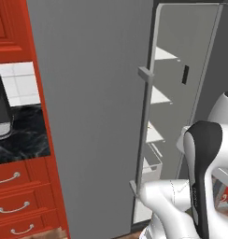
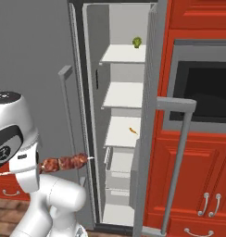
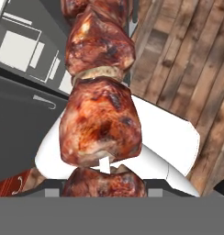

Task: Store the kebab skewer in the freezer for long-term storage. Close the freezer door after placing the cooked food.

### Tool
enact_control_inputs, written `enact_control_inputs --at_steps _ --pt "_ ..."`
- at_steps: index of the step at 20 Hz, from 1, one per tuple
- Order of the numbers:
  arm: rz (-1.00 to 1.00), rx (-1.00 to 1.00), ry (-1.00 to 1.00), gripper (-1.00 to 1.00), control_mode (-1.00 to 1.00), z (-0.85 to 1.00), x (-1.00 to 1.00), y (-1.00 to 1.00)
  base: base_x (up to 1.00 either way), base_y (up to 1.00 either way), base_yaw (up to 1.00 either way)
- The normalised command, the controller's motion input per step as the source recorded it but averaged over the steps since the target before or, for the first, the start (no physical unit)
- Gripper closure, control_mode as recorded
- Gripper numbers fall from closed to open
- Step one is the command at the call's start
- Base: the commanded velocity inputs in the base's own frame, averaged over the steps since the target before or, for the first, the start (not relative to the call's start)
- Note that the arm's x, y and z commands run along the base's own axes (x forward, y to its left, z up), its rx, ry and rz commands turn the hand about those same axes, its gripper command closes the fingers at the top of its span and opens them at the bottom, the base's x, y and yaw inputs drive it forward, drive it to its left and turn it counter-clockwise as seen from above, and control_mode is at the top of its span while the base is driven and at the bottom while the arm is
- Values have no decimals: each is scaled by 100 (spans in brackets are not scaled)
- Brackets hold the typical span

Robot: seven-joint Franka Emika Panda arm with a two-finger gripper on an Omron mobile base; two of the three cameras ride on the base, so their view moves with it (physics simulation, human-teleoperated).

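Carrying the kebab skewer point(image 2: 65, 163) toward the freezer point(image 2: 122, 99), the arm has the first part of the job in hand and the rest not yet done: the food is lifted and in the grip, but not inside the compartment, and the freezer door point(image 1: 92, 116) stands swung wide, so placing and shutting are both left.

In the left base picture the grey door takes up the middle of the frame, its long bar handle point(image 1: 143, 135) running down its right edge, with the white shelves of the open compartment seen to the right of it. The arm's white and dark body sits in the lower right.

In the right base picture the skewer lies at the lower left, roughly level, its reddish meat chunks jutting rightward from the white hand, and its pale tip just short of the freezer's left edge. The shelves and pale drawers are in the middle of the frame; a small green item point(image 2: 137, 42) sits on the top shelf and a small orange item point(image 2: 132, 130) on the third.

In the hand picture the meat chunks run up the centre from the bottom edge, and the gripper point(image 3: 104, 186) is closed tight on the skewer at the bottom, its fingertips showing on either side of the lowest chunk
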Motion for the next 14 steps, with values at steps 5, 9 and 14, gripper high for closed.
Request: enact_control_inputs --at_steps 5,9,14 --pt "0 0 0 100 100 0 0 0 27 -24 0" --pt "0 0 0 100 100 0 0 0 23 -32 0" --pt "0 0 0 100 100 0 0 0 28 -30 0"
